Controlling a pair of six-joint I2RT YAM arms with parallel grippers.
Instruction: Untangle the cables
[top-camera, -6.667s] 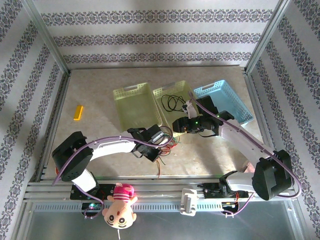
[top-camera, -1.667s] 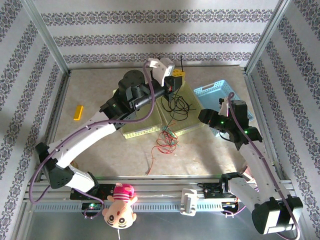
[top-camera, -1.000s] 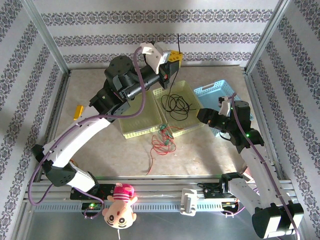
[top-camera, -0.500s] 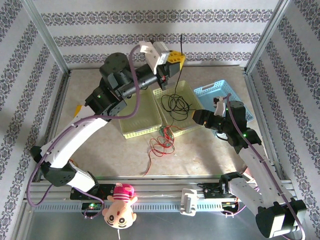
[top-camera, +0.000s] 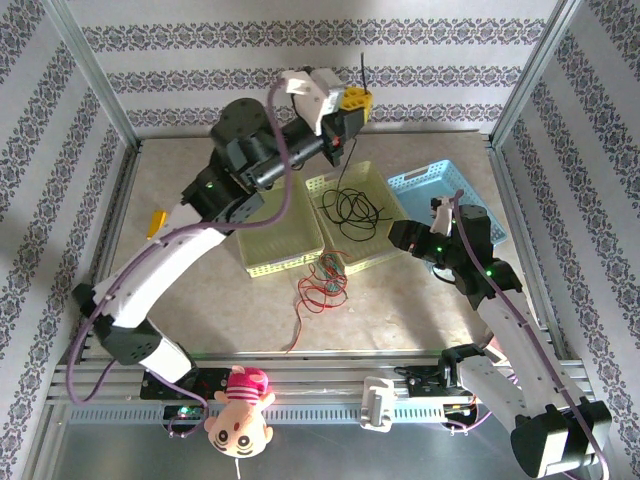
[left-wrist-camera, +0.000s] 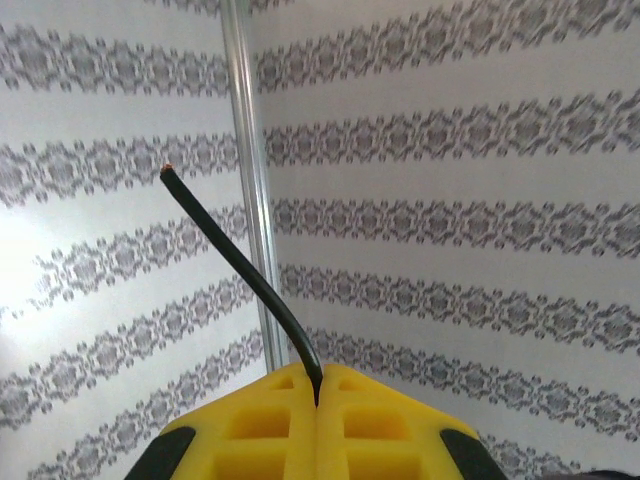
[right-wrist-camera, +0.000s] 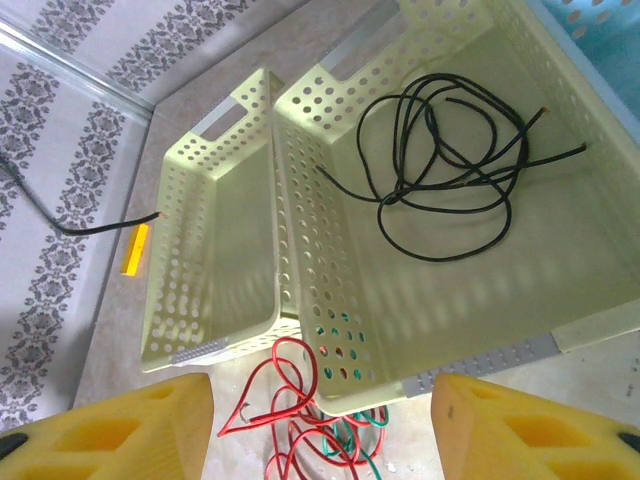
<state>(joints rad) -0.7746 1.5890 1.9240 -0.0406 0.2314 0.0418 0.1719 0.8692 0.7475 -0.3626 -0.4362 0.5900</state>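
So here's where it's at. The left gripper (left-wrist-camera: 318, 395) is up high near the back wall. Its yellow jaws are pressed together on a thin black cable (left-wrist-camera: 235, 258). A short stub pokes up past the jaws, and the rest hangs down to a loose coil lying in the middle pale green perforated plastic basket (right-wrist-camera: 330, 230). The right gripper (top-camera: 395, 238) hovers just beside that basket's right side, jaws spread wide, nothing in them.

The thin red and green cables (top-camera: 322, 283) sit in a loopy clump on the beige counter (top-camera: 200, 310), right up against the near wall of the middle basket. One red tail trails off toward the arm bases. They look wound through each other, but I can't tell how badly.

Progress-wise I'd guess a third to halfway. The black one looks free of the coloured pair and is mostly in its bin. What's left, I think, is letting go of the black end, then teasing red and green apart. The other pale green basket (right-wrist-camera: 215, 230) and the light blue basket (top-camera: 425, 183) look empty as far as I can see, so probably one colour each.
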